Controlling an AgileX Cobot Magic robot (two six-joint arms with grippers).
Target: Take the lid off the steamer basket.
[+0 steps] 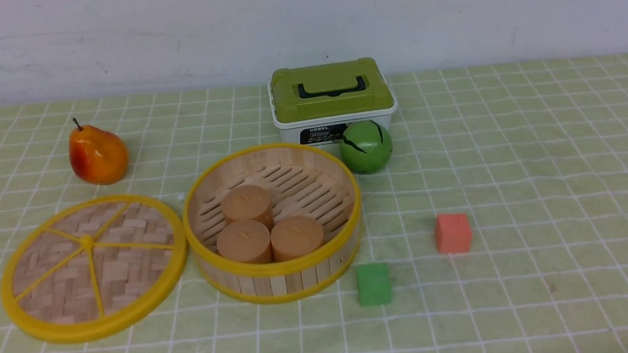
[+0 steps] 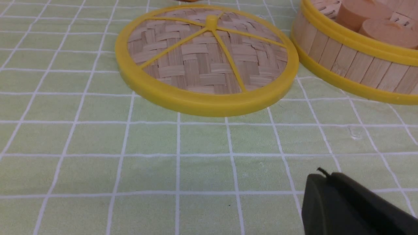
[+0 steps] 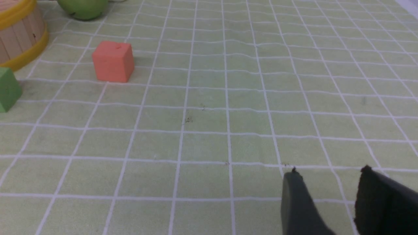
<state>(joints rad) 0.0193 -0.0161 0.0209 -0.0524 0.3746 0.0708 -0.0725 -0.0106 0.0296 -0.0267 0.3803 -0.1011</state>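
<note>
The lid (image 1: 93,268), a woven disc with a yellow rim and spokes, lies flat on the cloth just left of the steamer basket (image 1: 273,222). The basket is uncovered and holds three tan cylinders (image 1: 265,228). In the left wrist view the lid (image 2: 207,58) and the basket (image 2: 356,65) lie beyond my left gripper (image 2: 323,176), whose fingers are pressed together and empty. My right gripper (image 3: 329,173) is open and empty over bare cloth, with the basket's edge (image 3: 19,36) far off. Neither gripper shows in the front view.
A pear (image 1: 97,155) sits behind the lid. A white box with an olive-green lid (image 1: 330,100) and a green ball (image 1: 366,146) stand behind the basket. A green cube (image 1: 373,284) and a red cube (image 1: 453,233) lie to the basket's right.
</note>
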